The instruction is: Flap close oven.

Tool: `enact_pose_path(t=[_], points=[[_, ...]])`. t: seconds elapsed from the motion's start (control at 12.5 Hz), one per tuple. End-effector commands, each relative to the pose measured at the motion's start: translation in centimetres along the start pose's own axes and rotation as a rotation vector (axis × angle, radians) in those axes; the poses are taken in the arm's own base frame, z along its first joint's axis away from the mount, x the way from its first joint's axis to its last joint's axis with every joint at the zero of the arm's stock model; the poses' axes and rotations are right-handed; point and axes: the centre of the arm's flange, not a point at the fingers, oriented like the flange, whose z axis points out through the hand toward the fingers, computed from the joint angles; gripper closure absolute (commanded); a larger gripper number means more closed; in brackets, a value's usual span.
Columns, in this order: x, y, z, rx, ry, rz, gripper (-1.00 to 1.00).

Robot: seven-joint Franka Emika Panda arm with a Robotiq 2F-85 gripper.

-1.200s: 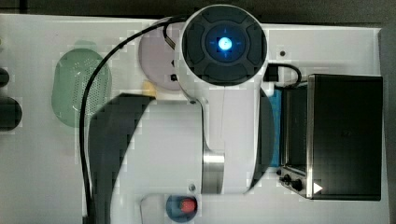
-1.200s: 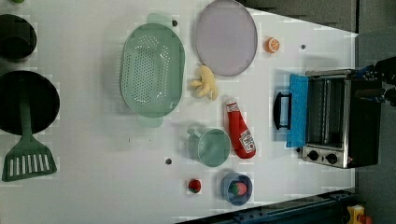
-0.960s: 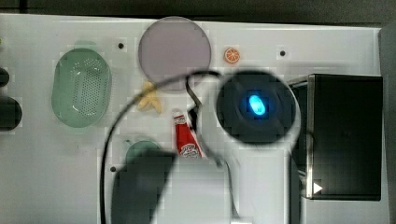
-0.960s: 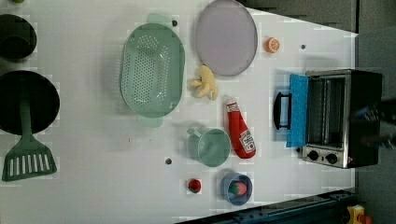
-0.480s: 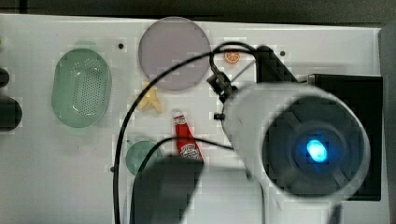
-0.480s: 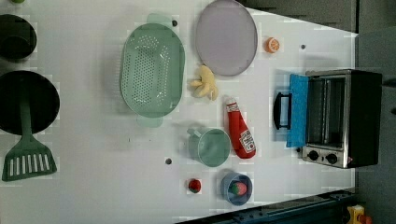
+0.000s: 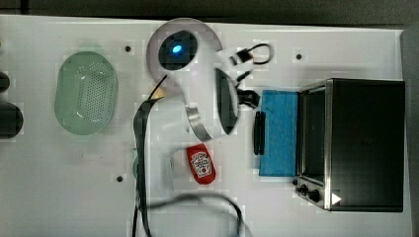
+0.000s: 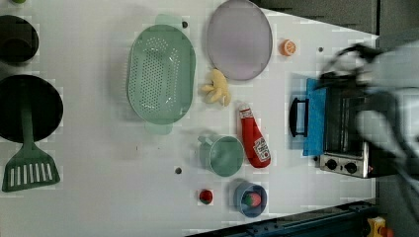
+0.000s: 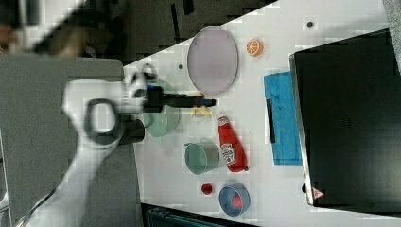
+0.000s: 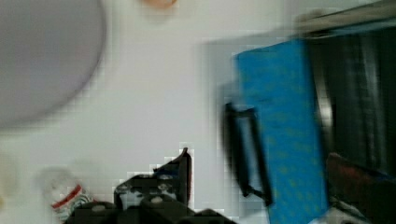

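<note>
The black oven [image 7: 363, 143] stands at the top view's right, its blue flap door [image 7: 279, 132] lying open and flat on the table, black bar handle [image 7: 259, 132] at its outer edge. My gripper [image 7: 248, 98] hangs a little to the left of the door in the top view, near one end of the handle, apart from it. In the right view the gripper [image 9: 208, 101] is over the table between the plate and the ketchup bottle. The wrist view has the door [image 10: 285, 126] and handle [image 10: 243, 149] just beyond the gripper [image 10: 163, 186].
A ketchup bottle [image 8: 254, 143], green cup [image 8: 225, 155], banana [image 8: 217, 89], grey plate [image 8: 239, 39], orange [image 8: 287, 47], green colander [image 8: 160, 74], blue bowl [image 8: 249, 197] and small red item [image 8: 206, 196] lie around. A black pan [image 8: 24, 108] and spatula [image 8: 29, 168] lie far off.
The arm has swung from over the oven back toward the plate in the top view, bringing the hand beside the open door. The door stays open and flat.
</note>
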Motion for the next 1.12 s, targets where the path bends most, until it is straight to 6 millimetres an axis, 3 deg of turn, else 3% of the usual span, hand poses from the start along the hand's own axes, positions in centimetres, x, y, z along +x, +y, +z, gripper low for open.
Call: enact_pose_path(t=[0.08, 0.24, 0.64, 0.88, 1.12], points=[[0.5, -3.2, 3.0, -0.103, 0.059, -0.180, -1.00], [1.7, -4.7, 6.8, -0.224, 0.085, -0.236, -1.00], [2.7, -7.3, 16.5, -0.456, 0.128, -0.128, -1.00], [2.9, -7.7, 20.1, -0.675, 0.148, -0.130, -1.00], [3.2, -7.3, 22.6, -0.765, 0.129, -0.132, -1.00]])
